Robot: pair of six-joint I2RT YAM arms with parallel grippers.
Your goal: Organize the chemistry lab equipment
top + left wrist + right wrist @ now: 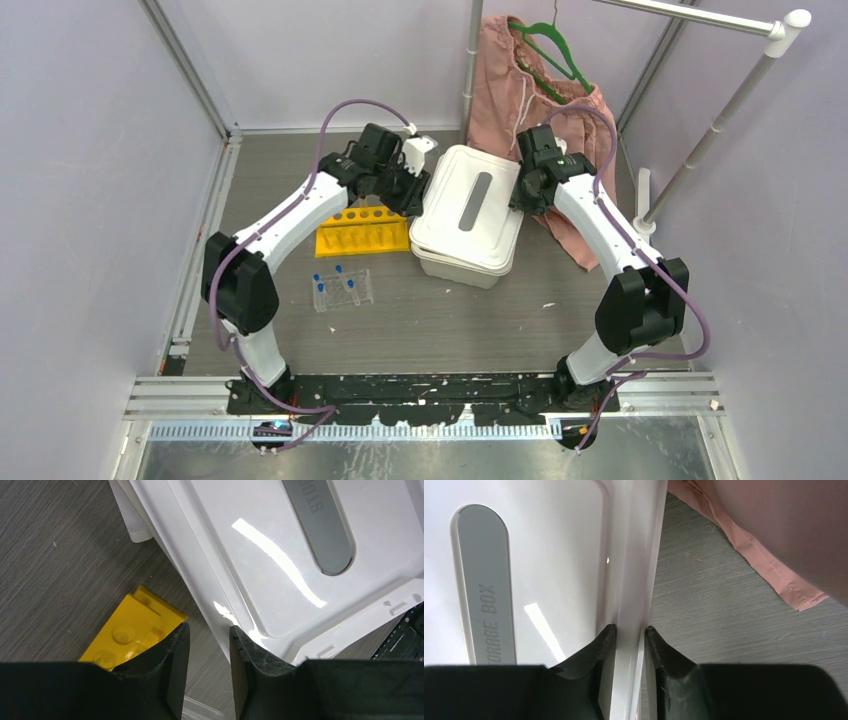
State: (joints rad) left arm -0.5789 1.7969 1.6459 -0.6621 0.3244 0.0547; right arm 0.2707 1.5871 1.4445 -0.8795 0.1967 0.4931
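A white storage box (462, 268) stands mid-table, its lid (468, 205) lying a little askew on top. My right gripper (628, 629) is closing on the lid's right rim (630, 580), one finger on each side. My left gripper (209, 630) is at the lid's left edge (220, 615) with its jaws apart; the edge runs in beside the right finger and bare table shows between them. The yellow tube rack (362, 232) lies just left of the box, its corner (132, 630) beside my left finger. The clear grid rack (342, 290) holds small blue-capped tubes (338, 270).
Pink shorts (540, 90) on a green hanger (555, 45) hang behind the box, and their hem (774, 575) drapes onto the table near my right gripper. A metal rail stand (720, 120) rises at the right. Walls close in the table on the left and at the back.
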